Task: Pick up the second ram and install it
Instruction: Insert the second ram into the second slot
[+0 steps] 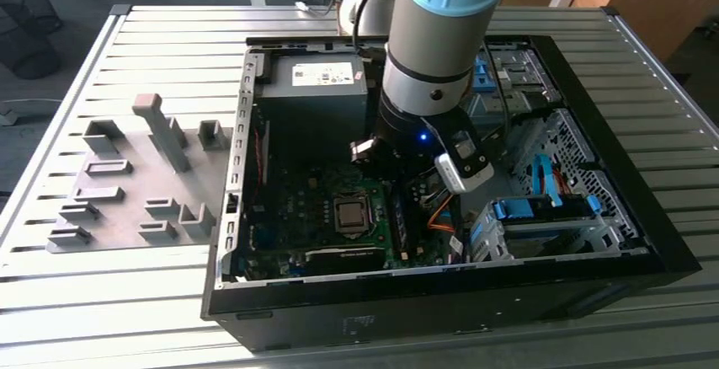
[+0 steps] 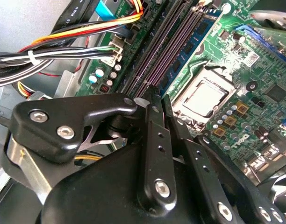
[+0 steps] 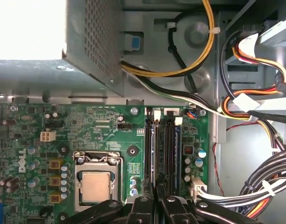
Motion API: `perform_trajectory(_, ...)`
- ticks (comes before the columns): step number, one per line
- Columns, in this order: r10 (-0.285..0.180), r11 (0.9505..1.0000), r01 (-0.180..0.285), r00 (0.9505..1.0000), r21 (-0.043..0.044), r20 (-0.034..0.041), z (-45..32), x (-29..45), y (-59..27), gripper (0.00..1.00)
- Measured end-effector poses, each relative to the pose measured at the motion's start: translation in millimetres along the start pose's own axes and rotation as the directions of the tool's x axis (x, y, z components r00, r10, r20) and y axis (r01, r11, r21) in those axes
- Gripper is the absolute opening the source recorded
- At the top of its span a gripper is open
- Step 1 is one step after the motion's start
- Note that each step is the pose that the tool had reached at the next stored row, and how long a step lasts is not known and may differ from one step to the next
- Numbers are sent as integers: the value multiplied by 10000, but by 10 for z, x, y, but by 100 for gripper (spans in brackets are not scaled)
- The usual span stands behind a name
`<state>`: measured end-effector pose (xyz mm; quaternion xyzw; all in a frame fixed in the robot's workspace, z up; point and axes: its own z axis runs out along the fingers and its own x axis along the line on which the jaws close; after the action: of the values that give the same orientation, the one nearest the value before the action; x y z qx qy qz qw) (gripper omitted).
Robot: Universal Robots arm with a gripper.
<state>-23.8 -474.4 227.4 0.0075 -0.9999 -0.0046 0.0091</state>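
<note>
The second ram (image 2: 195, 46) stands upright on the motherboard (image 3: 35, 135), a blue-green stick with a row of black chips, in the second memory slot from the CPU socket (image 2: 203, 95). In the first wrist view it shows edge-on (image 3: 155, 154) as a thin blue-green strip beside the dark slots (image 3: 168, 154); whether it is fully seated I cannot tell. 3 more long slots (image 2: 166, 51), dark and purple, run parallel to it.

The tool (image 2: 154, 95) hangs just over the middle of this row of slots, its 2 black fingers (image 2: 151, 140) drawn together at the tips. In the first wrist view the tips (image 3: 157, 189) meet at the middle of the stick; whether they touch it is unclear.

Bundled wires (image 2: 63, 51) in black, white, orange and yellow pass beside the slots toward the case wall. In the exterior view the grey and blue arm (image 1: 433, 57) reaches down into the open computer case (image 1: 450, 289), with the power supply (image 1: 315, 78) behind it and blue drive brackets (image 1: 528, 211) to the exterior view's right. The case lies on a slatted metal table (image 1: 168, 40), and grey holder blocks (image 1: 146, 175) stand on the table to the exterior view's left
</note>
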Motion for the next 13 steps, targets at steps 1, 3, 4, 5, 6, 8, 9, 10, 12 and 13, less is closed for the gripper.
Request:
perform_trajectory(1,-1,10000,1,10000,-2,0,1,0,0,14)
perform_trajectory(3,-2,10000,2,10000,-3,0,4,0,-1,14)
perform_trajectory(4,-4,10000,4,10000,-5,0,7,-1,-3,14)
perform_trajectory(5,-5,10000,5,10000,-6,0,8,-4,-7,14)
perform_trajectory(6,-2,10000,2,10000,-11,0,9,-10,-11,14)
perform_trajectory(8,-1,10000,1,10000,-68,1,14,-14,-19,14)
perform_trajectory(9,0,9999,0,10000,-112,2,17,-13,-22,14)
perform_trajectory(10,-2,9999,2,10000,-169,2,19,-14,-23,14)
perform_trajectory(12,-3,9998,3,10000,-219,5,25,-14,-27,14)
perform_trajectory(13,-3,9998,3,10000,-220,4,28,-14,-29,14)
